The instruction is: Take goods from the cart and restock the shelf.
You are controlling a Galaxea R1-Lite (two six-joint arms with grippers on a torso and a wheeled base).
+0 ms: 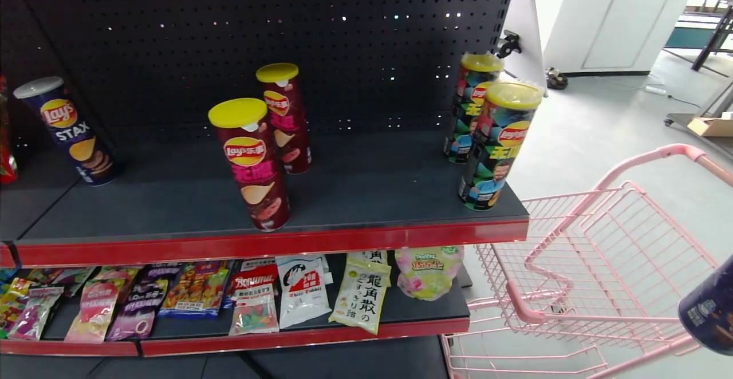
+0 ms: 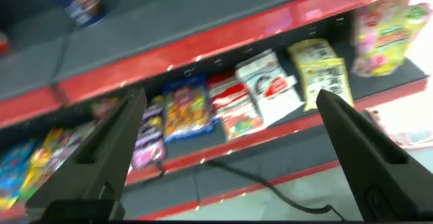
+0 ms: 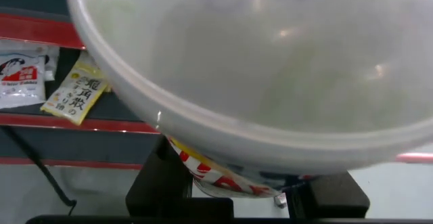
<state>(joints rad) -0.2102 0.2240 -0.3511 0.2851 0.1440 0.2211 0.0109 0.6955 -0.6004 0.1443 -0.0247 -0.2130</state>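
A dark pegboard shelf with red edging carries upright chip cans on its upper level and snack bags below; the pink cart stands at its right end, with a dark blue can beside it. The left gripper is spread wide, holding nothing, facing the snack-bag level. The right gripper is clamped on the dark blue can, its clear lid toward the camera.

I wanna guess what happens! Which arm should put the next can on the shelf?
Right. The right fingers hold a dark blue can near the cart; the left fingers are open and empty.
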